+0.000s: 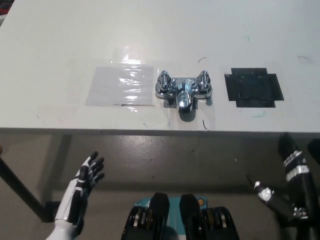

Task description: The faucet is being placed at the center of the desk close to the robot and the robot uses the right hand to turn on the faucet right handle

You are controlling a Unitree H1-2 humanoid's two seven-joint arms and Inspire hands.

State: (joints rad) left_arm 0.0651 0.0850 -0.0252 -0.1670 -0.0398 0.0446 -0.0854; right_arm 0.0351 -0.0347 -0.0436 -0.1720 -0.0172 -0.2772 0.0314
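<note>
The chrome two-handled faucet [183,90] already sits mid-way along the white counter [60,40], near its front edge. Its right handle [203,81] is untouched. The black right hand [282,192] hangs below the counter edge, fingers spread and empty. The white left hand [82,187] rests at lower left, fingers spread. The reach and the turn are both left to do.

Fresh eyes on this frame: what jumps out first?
The shiny chrome faucet, mid-front on the white desk, grabs the eye. It is flanked by a glossy clear patch to its left and a black tape square to its right. Both hands hang below the desk edge: white left hand lower left, black right hand lower right.
</note>
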